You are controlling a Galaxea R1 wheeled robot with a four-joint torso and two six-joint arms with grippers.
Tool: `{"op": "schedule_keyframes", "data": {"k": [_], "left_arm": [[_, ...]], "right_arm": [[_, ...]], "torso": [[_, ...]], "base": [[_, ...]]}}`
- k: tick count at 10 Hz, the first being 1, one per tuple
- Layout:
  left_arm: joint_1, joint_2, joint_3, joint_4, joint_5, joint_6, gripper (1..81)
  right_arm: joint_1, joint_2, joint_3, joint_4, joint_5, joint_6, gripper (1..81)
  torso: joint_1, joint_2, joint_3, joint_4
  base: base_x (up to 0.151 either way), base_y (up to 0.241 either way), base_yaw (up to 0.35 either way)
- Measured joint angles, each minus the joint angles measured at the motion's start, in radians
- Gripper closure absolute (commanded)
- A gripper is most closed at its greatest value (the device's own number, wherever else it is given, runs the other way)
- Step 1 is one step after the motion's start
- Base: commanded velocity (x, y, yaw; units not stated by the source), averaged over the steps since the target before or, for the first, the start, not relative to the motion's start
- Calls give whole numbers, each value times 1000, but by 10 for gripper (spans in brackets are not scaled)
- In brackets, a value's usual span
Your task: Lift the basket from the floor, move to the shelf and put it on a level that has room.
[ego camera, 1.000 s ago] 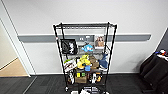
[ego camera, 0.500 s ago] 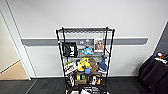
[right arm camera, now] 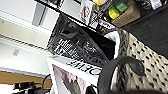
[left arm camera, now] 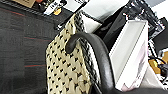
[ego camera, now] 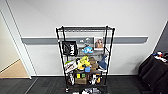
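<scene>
The shelf (ego camera: pixel 85 60) is a tall black wire rack against the white wall, straight ahead in the head view. Its top level (ego camera: pixel 85 28) looks bare; the lower tiers carry toys, boxes and a black bag. The cream woven basket (left arm camera: pixel 65 75) shows close up in the left wrist view, with the dark carpet floor (left arm camera: pixel 22 50) beyond it. One dark loop handle (left arm camera: pixel 97 50) stands up toward that wrist. In the right wrist view the basket (right arm camera: pixel 150 62) and its other handle (right arm camera: pixel 120 65) are just as near. A white box (left arm camera: pixel 127 55) and a black lettered bag (right arm camera: pixel 75 47) sit inside it.
A black-draped table (ego camera: pixel 155 72) with small items stands at the right. A white wall corner (ego camera: pixel 17 42) and tan wooden flooring (ego camera: pixel 12 71) lie to the left. Dark carpet (ego camera: pixel 50 86) runs up to the rack's wheels.
The whole head picture has shifted: the shelf now sits slightly smaller and lower, so the camera has moved back. Nothing on the rack has moved.
</scene>
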Motion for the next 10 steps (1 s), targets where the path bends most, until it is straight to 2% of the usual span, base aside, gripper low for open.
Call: {"op": "schedule_keyframes", "data": {"k": [5,10], "left_arm": [[0,2,-1,0,-3,0,811],[7,0,6,0,-6,0,811]], "right_arm": [[0,1,0,0,1,0,811],[-4,6,0,2,2,2,811]], "torso": [[0,1,0,0],[-2,1,1,0]], "base": [[0,0,0],[115,0,0]]}}
